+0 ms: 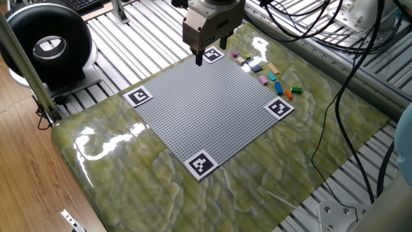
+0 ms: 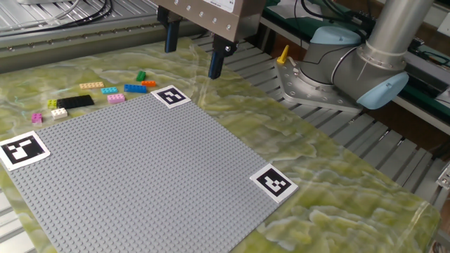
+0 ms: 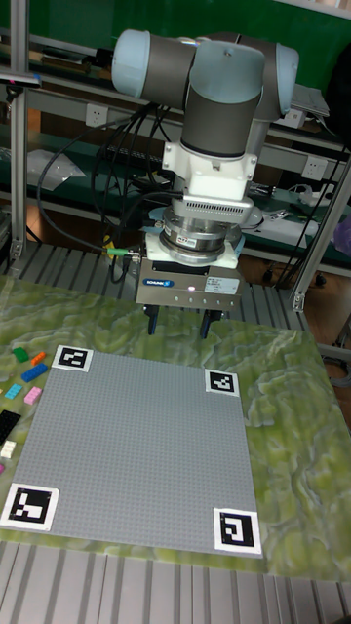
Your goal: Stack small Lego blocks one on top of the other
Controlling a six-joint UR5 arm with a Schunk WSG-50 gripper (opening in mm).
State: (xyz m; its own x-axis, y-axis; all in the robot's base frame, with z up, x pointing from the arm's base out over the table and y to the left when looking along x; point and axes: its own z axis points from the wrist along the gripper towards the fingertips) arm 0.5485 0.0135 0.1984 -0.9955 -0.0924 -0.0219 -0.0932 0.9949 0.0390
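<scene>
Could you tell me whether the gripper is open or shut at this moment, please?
Open. In the other fixed view the gripper shows two dark fingers set well apart with nothing between them, above the table edge.

Arm [image 3: 222, 102]: grey metal tubes, pale blue joint caps. White ribbed wrist ring above silver-grey block with small blue label. Hand [image 3: 179, 323]: two dark, slim fingers [image 2: 216, 62]. Black cables trail behind arm.

A green marbled mat [image 1: 141, 187] covers a slatted metal table [image 1: 141, 45] above wood flooring [image 1: 26, 167].
</scene>
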